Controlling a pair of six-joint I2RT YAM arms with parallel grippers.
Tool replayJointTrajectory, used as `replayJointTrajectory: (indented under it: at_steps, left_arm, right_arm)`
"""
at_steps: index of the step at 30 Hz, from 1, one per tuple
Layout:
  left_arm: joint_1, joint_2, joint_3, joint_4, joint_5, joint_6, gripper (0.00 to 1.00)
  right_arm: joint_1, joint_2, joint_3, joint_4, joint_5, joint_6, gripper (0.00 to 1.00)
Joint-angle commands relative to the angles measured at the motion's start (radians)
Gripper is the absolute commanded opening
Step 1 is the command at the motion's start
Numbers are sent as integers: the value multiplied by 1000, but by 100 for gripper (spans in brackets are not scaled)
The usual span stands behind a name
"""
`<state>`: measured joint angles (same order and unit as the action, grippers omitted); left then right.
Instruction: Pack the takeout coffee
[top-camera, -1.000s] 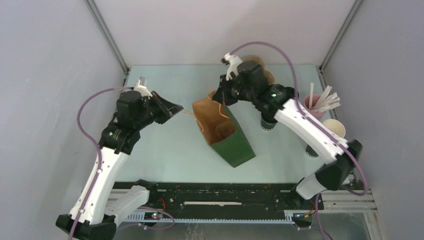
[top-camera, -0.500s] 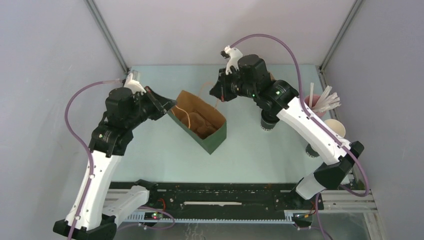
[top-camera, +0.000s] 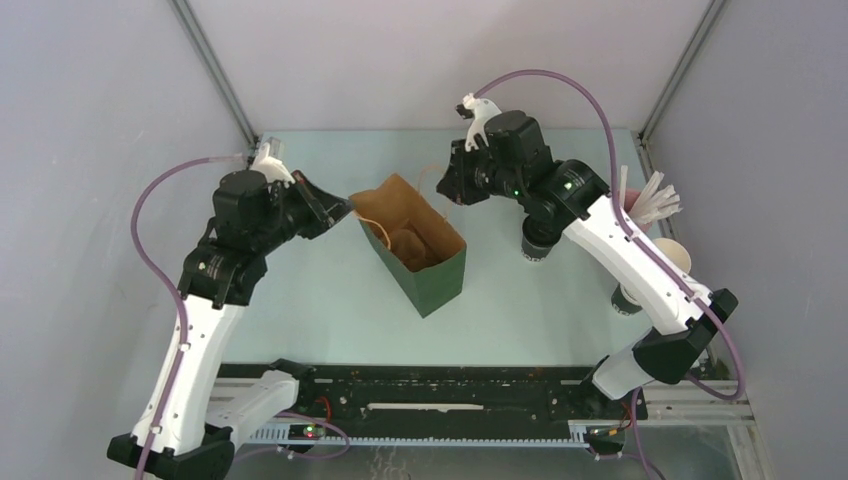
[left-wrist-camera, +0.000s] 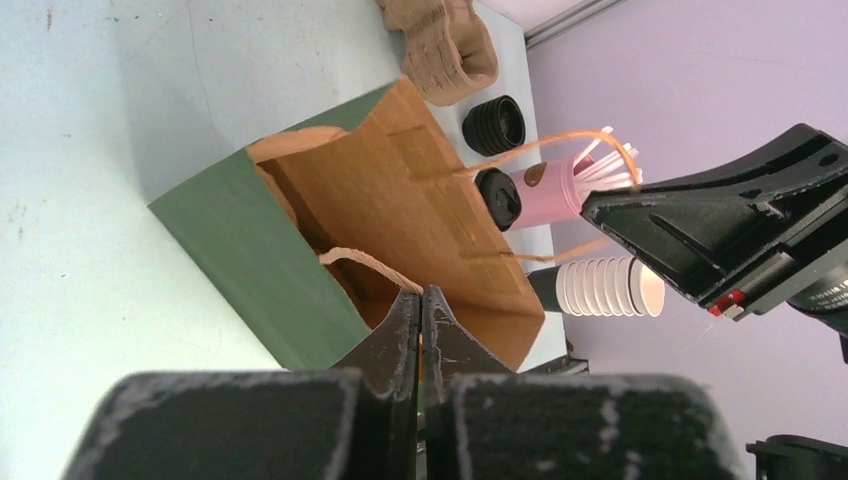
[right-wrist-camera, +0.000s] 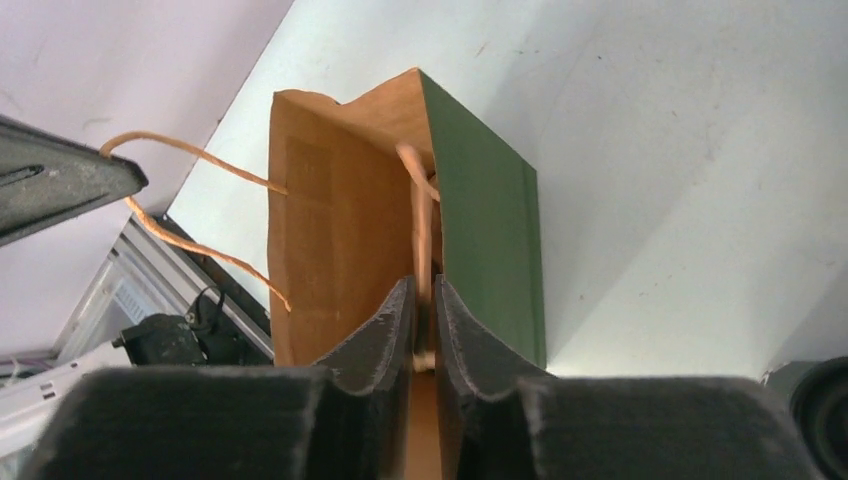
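Observation:
A green paper bag (top-camera: 415, 250) with a brown inside stands open at mid-table, hanging between my two grippers. My left gripper (top-camera: 347, 208) is shut on the bag's left twine handle (left-wrist-camera: 365, 265); its tips (left-wrist-camera: 421, 293) meet at the rim. My right gripper (top-camera: 447, 188) is just opening on the other handle (right-wrist-camera: 420, 215), tips (right-wrist-camera: 423, 285) over the mouth. The takeout coffee (top-camera: 537, 245), a dark cup with a black lid, stands right of the bag, partly under my right arm. In the left wrist view a black lid (left-wrist-camera: 500, 198) shows before the pink cup.
A pink cup of white straws (top-camera: 640, 205) and a nested stack of paper cups (top-camera: 655, 265) stand at the right edge. A brown pulp carrier (left-wrist-camera: 440, 40) and another black round lid (left-wrist-camera: 495, 125) sit at the back. Walls close in both sides.
The bag, slumped toward the front a second ago, now stands upright with its mouth spread. My left gripper pulled back left; my right gripper rose and shifted right.

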<state>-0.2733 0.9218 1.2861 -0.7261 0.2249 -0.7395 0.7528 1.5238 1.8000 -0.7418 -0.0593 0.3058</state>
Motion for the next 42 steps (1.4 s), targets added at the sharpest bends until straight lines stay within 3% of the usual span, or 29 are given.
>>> replayJointTrajectory:
  at_steps: [1, 5, 10, 14, 17, 24, 31, 36, 42]
  left_arm:
    - [8, 8, 26, 32, 52, 32, 0]
    - [8, 16, 19, 29, 49, 50, 1]
    - [8, 18, 27, 21, 38, 71, 1]
    - [8, 12, 24, 11, 32, 88, 1]
    - [8, 5, 16, 9, 26, 107, 1]
    - [8, 1, 1, 5, 42, 121, 0]
    - [8, -3, 4, 8, 69, 114, 0]
    - [8, -12, -20, 25, 84, 99, 0]
    - [8, -23, -36, 30, 92, 93, 0]
  right_arm:
    - [-25, -39, 44, -49, 20, 6, 28]
    - [-22, -54, 80, -117, 29, -15, 61]
    - [-2, -92, 155, -260, 90, -77, 79]
    - [-1, -176, 152, -324, 141, -108, 85]
    - [-28, -278, 60, -336, 183, -117, 89]
    - [-320, -481, -339, -211, 158, -115, 97]
    - [-418, -385, -496, -100, 159, -114, 100]
    - [-459, -242, -504, -25, 120, -108, 100]
    - [-463, -86, -503, 24, 192, -96, 100]
